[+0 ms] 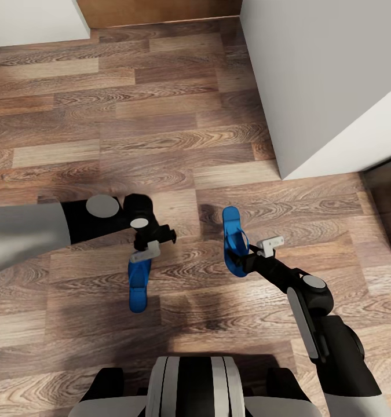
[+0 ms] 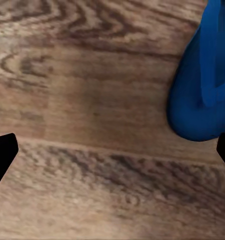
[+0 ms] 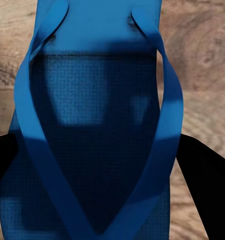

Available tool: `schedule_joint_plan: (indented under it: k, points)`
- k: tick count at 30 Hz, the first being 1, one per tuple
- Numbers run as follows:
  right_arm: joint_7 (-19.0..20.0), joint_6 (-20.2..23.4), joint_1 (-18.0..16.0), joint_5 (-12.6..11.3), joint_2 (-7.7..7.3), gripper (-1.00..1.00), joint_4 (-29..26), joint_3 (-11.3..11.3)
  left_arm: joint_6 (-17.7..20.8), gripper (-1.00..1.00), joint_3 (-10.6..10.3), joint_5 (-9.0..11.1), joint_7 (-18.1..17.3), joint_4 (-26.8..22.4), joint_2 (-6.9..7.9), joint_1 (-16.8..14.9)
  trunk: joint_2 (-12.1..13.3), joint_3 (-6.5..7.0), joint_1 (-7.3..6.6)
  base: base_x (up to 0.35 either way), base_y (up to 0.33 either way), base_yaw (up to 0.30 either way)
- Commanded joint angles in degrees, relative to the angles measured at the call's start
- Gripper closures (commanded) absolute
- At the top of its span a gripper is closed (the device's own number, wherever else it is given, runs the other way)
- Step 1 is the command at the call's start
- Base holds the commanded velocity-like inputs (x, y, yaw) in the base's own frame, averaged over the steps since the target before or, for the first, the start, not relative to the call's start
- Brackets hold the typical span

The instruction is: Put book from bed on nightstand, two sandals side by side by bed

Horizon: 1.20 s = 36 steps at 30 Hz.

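Robot trunk (image 1: 192, 385) sits nearest. Left sandal (image 1: 139, 284) lies flat on the wood floor (image 1: 160, 133), long axis near–far. Left claw (image 1: 152, 242) hangs open above its far end. Right claw (image 1: 245, 255) straddles the right sandal (image 1: 234, 240); grip unclear. That sandal also runs near–far.

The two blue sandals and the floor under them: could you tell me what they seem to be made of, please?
Sandals: probably foam or soft rubber, matte. The right wrist view shows a fine dotted texture on the footbed and thin, smooth straps without gloss.

Floor: wood planks or wood-look laminate, with brown grain, knots and staggered plank seams under a faint satin sheen. A render cannot settle which.
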Motion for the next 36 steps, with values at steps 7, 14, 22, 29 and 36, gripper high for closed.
schedule_joint_plan:
  k: [7,14,22,29,36]
  points:
    - [0.0,0.4,0.0,-0.2,-0.03,1.0,-0.1,0.0,-0.7,-1.0,-2.8,0.0,-0.9,-0.2,0.06,-0.3,0.0,-0.03,-0.01,0.0,0.0,0.0]
    - [0.0,0.4,0.0,-0.2,-0.03,1.0,-0.1,0.0,-1.4,-1.0,-3.5,0.4,-1.2,-0.1,0.09,-0.6,0.0,-0.03,-0.01,0.0,0.0,0.0]
    - [0.0,0.4,0.0,-0.2,-0.03,1.0,-0.1,0.0,-1.6,-1.0,-5.9,0.4,-1.3,0.7,0.01,-1.4,0.0,-0.03,-0.01,0.0,0.0,0.0]
    - [0.0,0.4,0.0,-0.3,-0.03,1.0,-0.1,0.0,-1.6,-1.0,-7.4,0.4,-1.4,2.1,-0.32,-1.2,0.0,-0.03,-0.01,0.0,0.0,0.0]
    - [0.0,0.4,0.0,-0.2,-0.03,1.0,-0.1,0.0,-1.6,-1.0,-8.2,0.5,-1.3,4.9,-1.51,-0.7,0.0,-0.03,-0.01,0.0,0.0,0.0]
